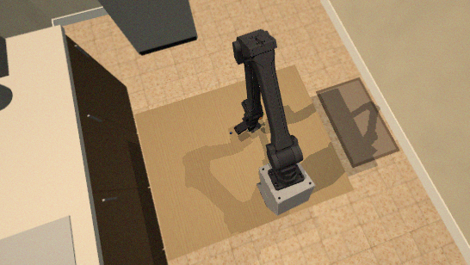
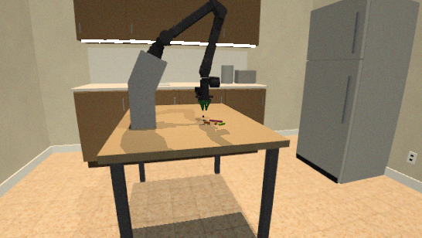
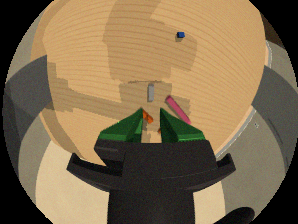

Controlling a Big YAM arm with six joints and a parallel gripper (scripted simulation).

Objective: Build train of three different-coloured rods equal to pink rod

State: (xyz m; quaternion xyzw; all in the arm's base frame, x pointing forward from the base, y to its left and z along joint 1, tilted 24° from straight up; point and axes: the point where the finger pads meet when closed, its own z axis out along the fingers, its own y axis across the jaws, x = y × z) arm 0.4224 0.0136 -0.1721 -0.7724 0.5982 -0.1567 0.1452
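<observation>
My gripper [image 2: 205, 110] [image 3: 151, 112] is partly open, with nothing between its green fingers, above the table. The blue rod [image 1: 231, 132] [image 2: 203, 116] [image 3: 181, 35] lies alone, farthest from the fingers in the wrist view. The short grey rod [image 3: 151, 92] lies just beyond the fingertips. The pink rod [image 2: 216, 120] [image 3: 178, 109] lies slanted, partly behind the right finger. An orange rod [image 2: 206, 122] [image 3: 148, 117] shows below the gap between the fingers, partly hidden by the left one. Another orange piece [image 2: 216, 123] is mostly hidden. The lime rod [image 2: 222, 124] shows only in the exterior view.
The rods lie on the wooden table [image 1: 172, 142] [image 2: 247, 135]. The arm's grey base [image 1: 288, 200] [image 2: 143, 100] stands at one side of it. The top camera sees the rods mostly hidden behind the arm. Shadows of the arm cross the table.
</observation>
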